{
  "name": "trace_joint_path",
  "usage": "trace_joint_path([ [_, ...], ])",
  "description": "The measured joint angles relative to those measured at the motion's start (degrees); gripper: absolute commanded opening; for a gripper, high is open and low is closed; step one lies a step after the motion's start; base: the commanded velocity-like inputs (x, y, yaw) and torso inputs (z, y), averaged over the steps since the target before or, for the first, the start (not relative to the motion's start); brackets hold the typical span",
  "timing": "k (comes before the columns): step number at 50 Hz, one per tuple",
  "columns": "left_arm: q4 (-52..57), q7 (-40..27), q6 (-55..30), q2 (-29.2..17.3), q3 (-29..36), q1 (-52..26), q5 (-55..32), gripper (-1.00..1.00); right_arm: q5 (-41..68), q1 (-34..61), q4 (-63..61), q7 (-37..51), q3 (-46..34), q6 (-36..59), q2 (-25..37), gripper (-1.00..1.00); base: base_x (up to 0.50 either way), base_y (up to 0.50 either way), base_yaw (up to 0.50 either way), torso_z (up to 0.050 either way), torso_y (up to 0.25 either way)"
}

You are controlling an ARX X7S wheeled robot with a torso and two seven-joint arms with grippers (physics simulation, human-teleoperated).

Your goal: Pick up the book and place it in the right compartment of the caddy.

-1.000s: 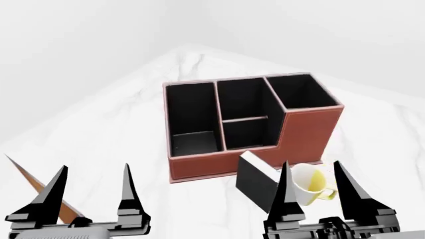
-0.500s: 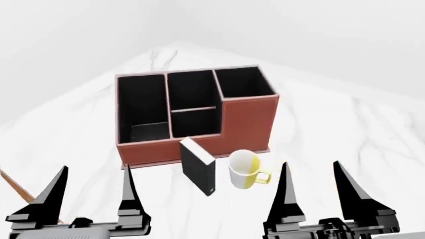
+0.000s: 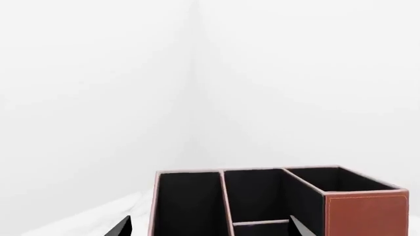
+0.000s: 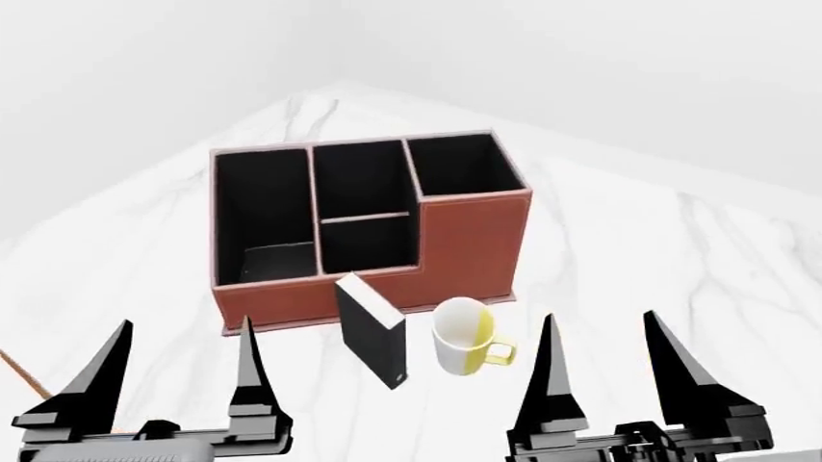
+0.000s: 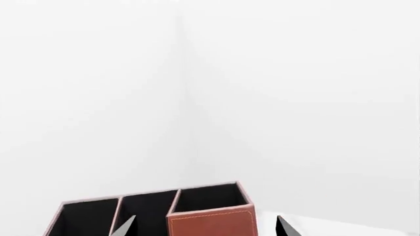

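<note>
Broadly, a white marble table (image 4: 668,250) fills the head view, and on it sits the caddy (image 4: 366,226), its black interior open to the camera. The right compartment (image 4: 456,166) is the squarish end section behind the tallest front wall. Only the head view shows what stands in front of the caddy: the book (image 4: 372,332), upright on the table just before the low front wall, with a white-and-yellow mug (image 4: 465,337) just beside it on the right, apart from it. Neither wrist view takes in the book or the mug. The left wrist view shows the caddy's (image 3: 276,201) upper part against bare white walls. The right wrist view shows the tall end of the caddy (image 5: 211,216) nearest. At the head view's lower edge, the left gripper (image 4: 180,356) and the right gripper (image 4: 603,351) each hang with fingers spread wide, holding nothing, well short of the book.
</note>
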Motion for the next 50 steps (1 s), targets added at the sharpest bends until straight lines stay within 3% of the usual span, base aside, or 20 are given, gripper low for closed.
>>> trace_joint_path([
  [21, 0.1, -0.7, 0.3, -0.7, 0.5, 0.1, -0.2, 1.0, -0.2, -0.2, 0.0, 0.4, -0.5, -1.1, 0.7, 1.0, 0.38, 0.23, 0.0, 0.0, 0.0],
  [50, 0.2, -1.7, 0.6, -1.6, 1.1, 0.2, -0.3, 1.0, -0.9, -0.6, 0.1, 1.1, -1.2, -2.6, 1.6, 1.0, 0.03, 0.02, 0.0, 0.0, 0.0],
])
